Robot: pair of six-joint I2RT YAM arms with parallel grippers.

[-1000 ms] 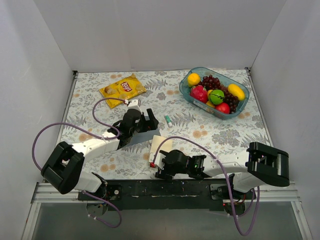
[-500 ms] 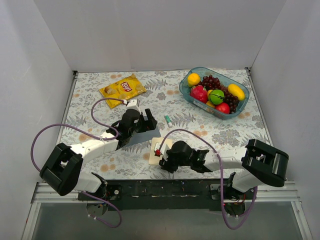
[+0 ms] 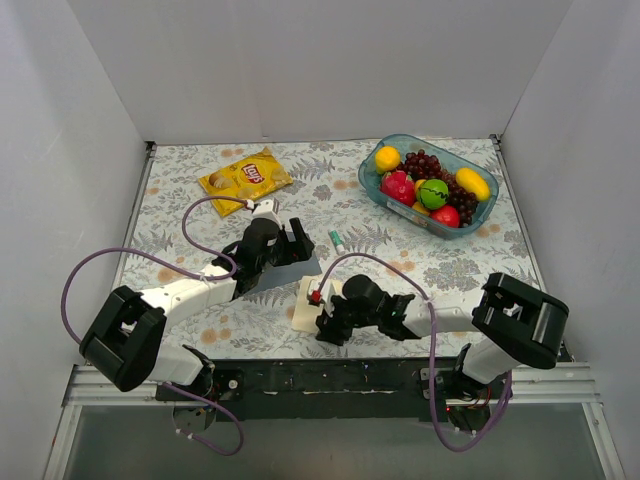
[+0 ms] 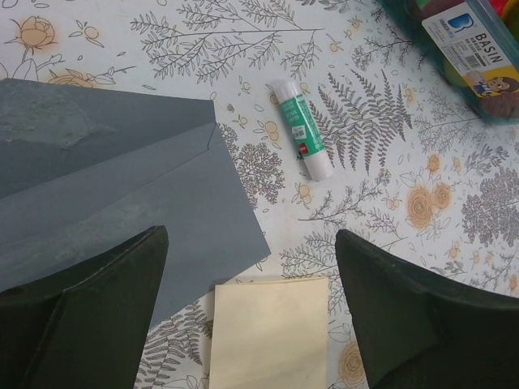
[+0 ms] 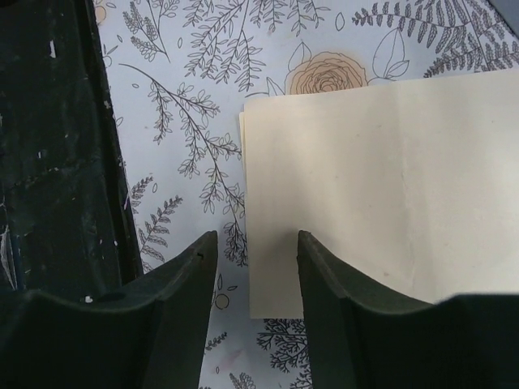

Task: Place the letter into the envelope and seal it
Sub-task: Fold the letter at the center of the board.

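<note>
The cream letter (image 3: pixel 306 300) lies flat on the flowered cloth near the table's front. Its far end just touches the corner of the grey-blue envelope (image 3: pixel 292 271). In the left wrist view the envelope (image 4: pixel 122 186) lies with its flap unfolded, and the letter (image 4: pixel 272 332) sits between my fingers, lower down. My left gripper (image 4: pixel 251 316) hovers open above both. My right gripper (image 5: pixel 258 275) is open and low. It straddles the letter's (image 5: pixel 381 194) short edge near a corner, with one finger over the paper and the other over the cloth.
A green-and-white glue stick (image 4: pixel 302 139) lies just beyond the envelope. A yellow crisp bag (image 3: pixel 245 178) is at the back left. A clear basin (image 3: pixel 430 230) of fruit stands at the back right. The black front rail (image 5: pixel 57 162) runs close beside my right gripper.
My right gripper has stayed at the letter's near corner and its jaws have narrowed. The left gripper has closed slightly and stayed over the envelope.
</note>
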